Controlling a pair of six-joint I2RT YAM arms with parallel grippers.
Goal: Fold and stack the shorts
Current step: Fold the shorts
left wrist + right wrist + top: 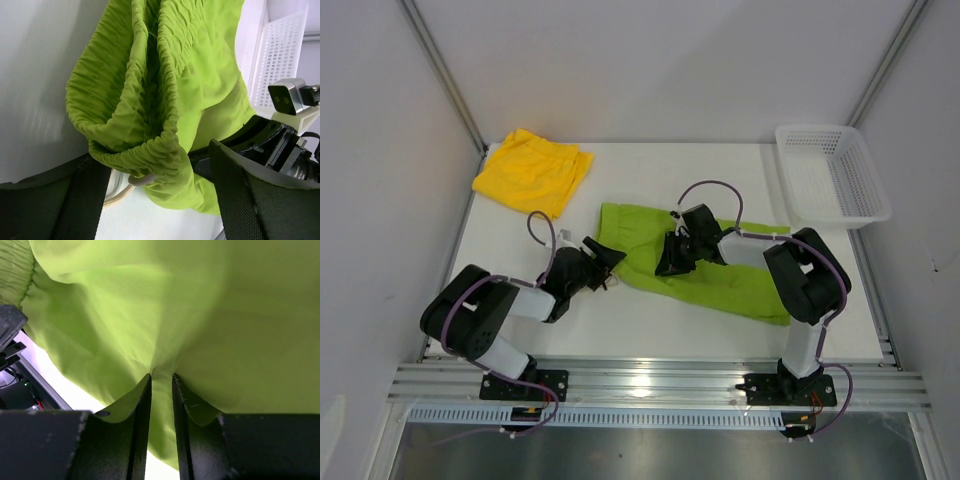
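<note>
On the tabletop, centre, the lime green shorts lie rumpled. My right end effector is clamped on a pinch of their cloth, and my left end effector stands apart at the waistband, 9 o'clock. Yellow shorts sit folded at 10. Folding step, I judge: left must grip next.

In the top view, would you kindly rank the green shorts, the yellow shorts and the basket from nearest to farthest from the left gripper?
From the left gripper:
1. Green shorts, right beside it, to its right.
2. Yellow shorts, at the far left corner.
3. Basket, at the far right corner.
</note>
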